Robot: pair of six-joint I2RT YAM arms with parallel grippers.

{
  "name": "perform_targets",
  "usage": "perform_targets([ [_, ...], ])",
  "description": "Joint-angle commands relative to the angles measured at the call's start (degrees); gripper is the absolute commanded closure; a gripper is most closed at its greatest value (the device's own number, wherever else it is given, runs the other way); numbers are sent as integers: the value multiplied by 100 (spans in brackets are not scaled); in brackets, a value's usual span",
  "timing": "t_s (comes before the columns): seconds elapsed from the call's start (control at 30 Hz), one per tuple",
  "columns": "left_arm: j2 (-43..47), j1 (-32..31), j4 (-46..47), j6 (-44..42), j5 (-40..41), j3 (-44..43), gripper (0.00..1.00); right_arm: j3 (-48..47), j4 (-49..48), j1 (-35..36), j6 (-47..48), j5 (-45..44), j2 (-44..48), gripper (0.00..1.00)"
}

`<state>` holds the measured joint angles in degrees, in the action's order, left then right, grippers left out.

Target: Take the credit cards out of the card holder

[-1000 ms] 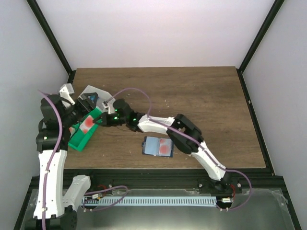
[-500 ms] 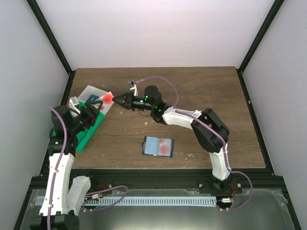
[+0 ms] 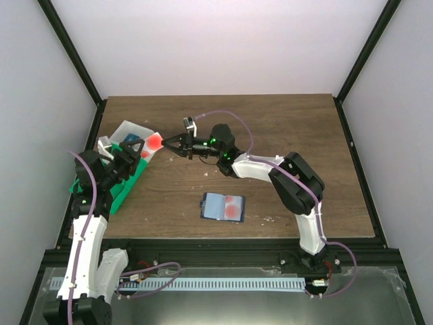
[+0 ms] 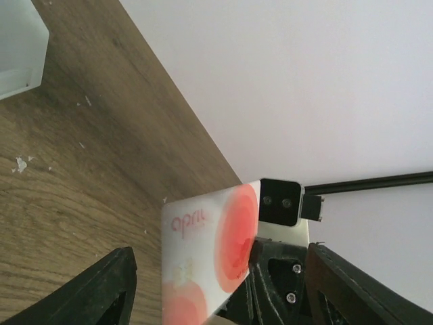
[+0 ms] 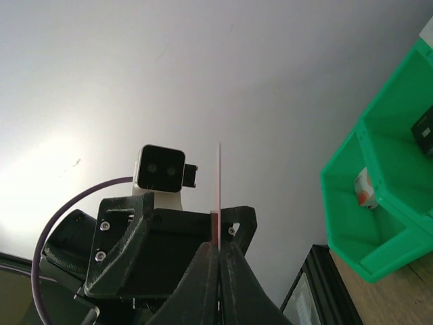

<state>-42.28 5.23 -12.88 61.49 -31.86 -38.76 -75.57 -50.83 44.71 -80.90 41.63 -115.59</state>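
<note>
My right gripper (image 3: 166, 143) is shut on a credit card (image 3: 155, 141), pale with red-orange blotches, and holds it in the air above the table's left side. In the right wrist view the card (image 5: 218, 183) stands edge-on between the shut fingers (image 5: 203, 271). My left gripper (image 3: 133, 152) faces it with its jaws wide open. In the left wrist view the card (image 4: 206, 250) lies between the two open fingers (image 4: 101, 291). The blue-grey card holder (image 3: 215, 206) lies open on the table, with another red-blotched card (image 3: 233, 207) on its right panel.
A green bin (image 3: 120, 188) and a white bin (image 3: 126, 130) stand at the table's left edge, just under and behind my left gripper. The green bin (image 5: 379, 196) also shows in the right wrist view, with a small item inside.
My right gripper has carried the card from low by the green bin up and right, then held nearly still. My left arm came down, turned and now faces the card.
</note>
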Motion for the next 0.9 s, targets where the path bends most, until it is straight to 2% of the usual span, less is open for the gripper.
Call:
perform_targets([
  [0.0, 90, 23, 61, -47, -2, 23, 32, -3, -343, -48, -93, 153, 98, 99],
  [0.07, 127, 23, 341, 153, -161, 193, 40, 6, -385, -49, -128, 203, 89, 99],
  [0.13, 140, 26, 604, 329, -318, 340, 54, 77, -425, -50, -146, 187, 112, 99],
  [0.17, 141, 22, 685, 389, -392, 391, 64, 111, -417, -50, -134, 175, 123, 100],
  [0.23, 162, 25, 763, 415, -427, 444, 91, 115, -326, -50, -68, 169, 117, 100],
  [0.27, 178, 20, 739, 380, -374, 429, 100, 106, -278, -50, -40, 177, 101, 100],
  [0.33, 176, 36, 499, 43, -146, 311, 100, 134, -315, -50, -24, 210, 81, 95],
  [0.43, 12, 143, -234, -685, 269, -141, 100, 331, -192, -56, 179, 225, 196, 63],
  [0.53, -181, 399, -1108, -1373, 786, -749, 100, 940, 282, -66, 510, 237, 639, 36],
  [0.7, -488, 506, -2345, -2146, 2327, -1493, 100, 1943, 1030, -60, 1167, 383, 1525, 3],
  [0.87, -388, 774, -2663, -2369, 2816, -1531, 100, 2336, 2076, -24, 1830, 553, 2180, 0],
])
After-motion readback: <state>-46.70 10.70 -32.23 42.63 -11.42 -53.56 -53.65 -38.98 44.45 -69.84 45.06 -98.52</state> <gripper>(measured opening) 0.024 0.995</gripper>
